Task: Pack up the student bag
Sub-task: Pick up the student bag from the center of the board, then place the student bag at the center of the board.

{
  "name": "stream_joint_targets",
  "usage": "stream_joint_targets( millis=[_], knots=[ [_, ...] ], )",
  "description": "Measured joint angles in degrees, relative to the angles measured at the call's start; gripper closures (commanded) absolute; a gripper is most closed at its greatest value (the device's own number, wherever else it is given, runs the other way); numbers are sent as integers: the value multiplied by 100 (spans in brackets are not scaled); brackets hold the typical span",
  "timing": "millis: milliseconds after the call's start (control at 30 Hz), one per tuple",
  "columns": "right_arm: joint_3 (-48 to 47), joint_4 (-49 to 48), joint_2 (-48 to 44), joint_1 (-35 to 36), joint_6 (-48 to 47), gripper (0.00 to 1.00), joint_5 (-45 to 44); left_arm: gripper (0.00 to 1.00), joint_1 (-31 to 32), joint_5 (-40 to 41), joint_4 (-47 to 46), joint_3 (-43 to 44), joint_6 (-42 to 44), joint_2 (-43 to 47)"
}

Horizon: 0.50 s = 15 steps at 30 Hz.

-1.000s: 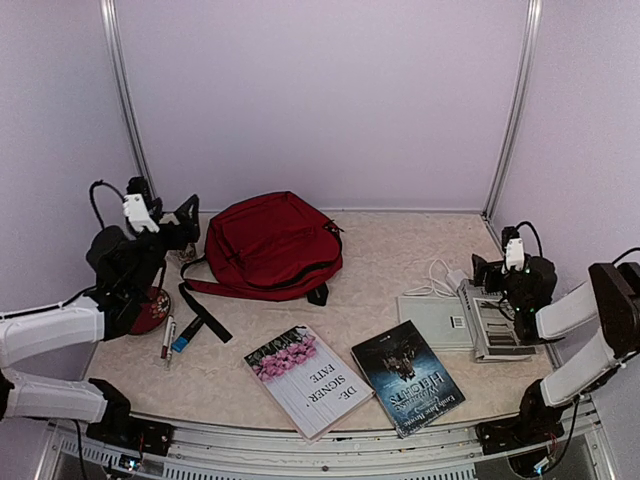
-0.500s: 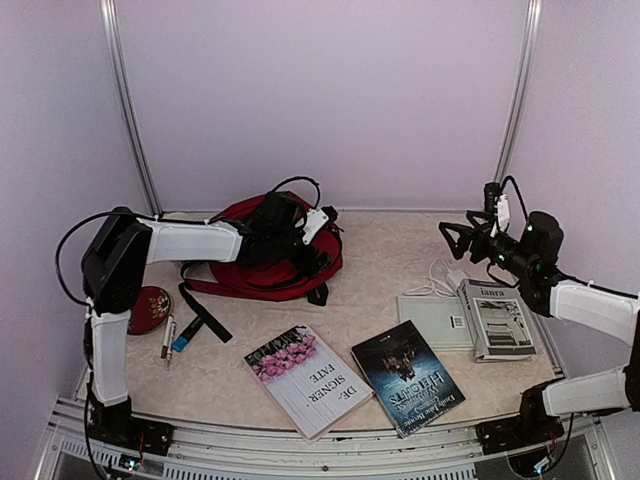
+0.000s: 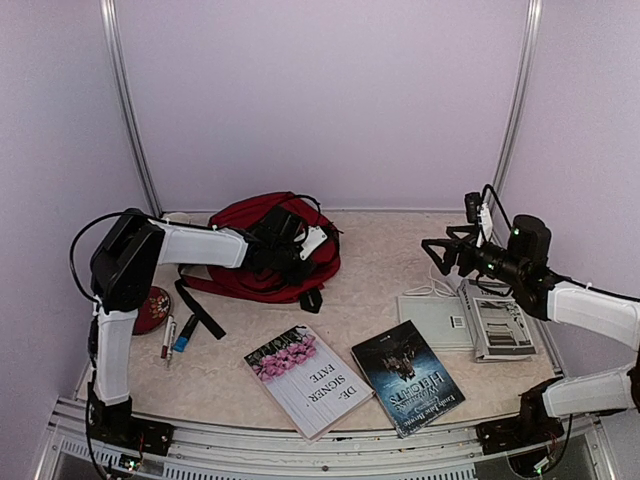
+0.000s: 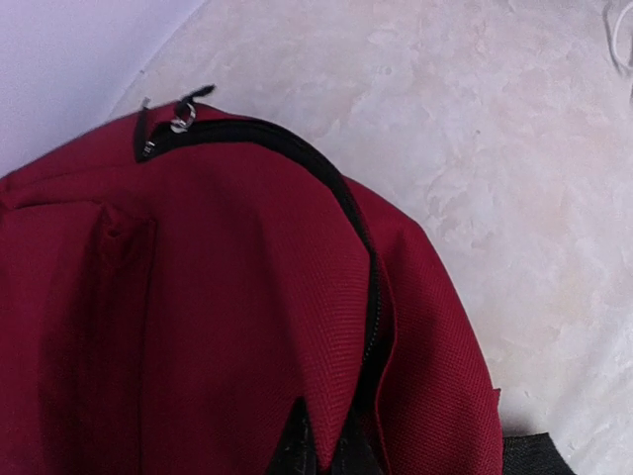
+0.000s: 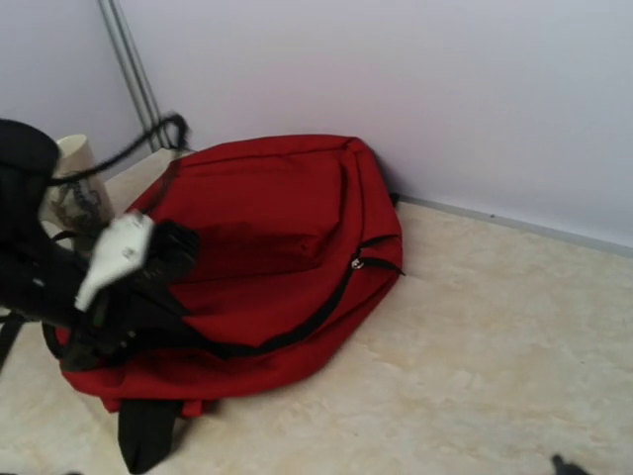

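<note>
Moved since before: left claw (image 4: 321,450) is now sitting clenched where it was gaping; right claw (image 3: 432,256) is reaching further left.
Student bag: student bag (image 3: 250,232) is lying just left of the table's (image 3: 380,262) middle, by the back wall.
Left claw: tips are pressing together on the bag's black zipper line (image 4: 371,297), pinching fabric.
Right claw: is hanging released, gripping nothing, right of the bag.

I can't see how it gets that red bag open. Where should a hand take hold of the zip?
Probably the small metal zip pull on the student bag, on the edge facing the open right hand. It sticks out from the black zipper line, so coming from that side and pinching its tab looks best.
</note>
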State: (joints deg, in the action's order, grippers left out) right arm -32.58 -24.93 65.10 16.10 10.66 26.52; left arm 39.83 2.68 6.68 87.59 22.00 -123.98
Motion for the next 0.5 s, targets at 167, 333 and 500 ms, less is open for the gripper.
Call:
stream_joint_targets(
  millis=[167, 333, 500],
  knots=[
    [-142, 79, 0, 129, 59, 0, 92, 100, 42, 494, -260, -155, 398, 881],
    [-291, 188, -4, 190, 125, 0, 195, 100, 363, 916, -66, 177, 793, 1738],
    [-640, 638, -63, 190, 201, 0, 289, 100, 1137, 966, 68, -577, 977, 3029]
  ],
)
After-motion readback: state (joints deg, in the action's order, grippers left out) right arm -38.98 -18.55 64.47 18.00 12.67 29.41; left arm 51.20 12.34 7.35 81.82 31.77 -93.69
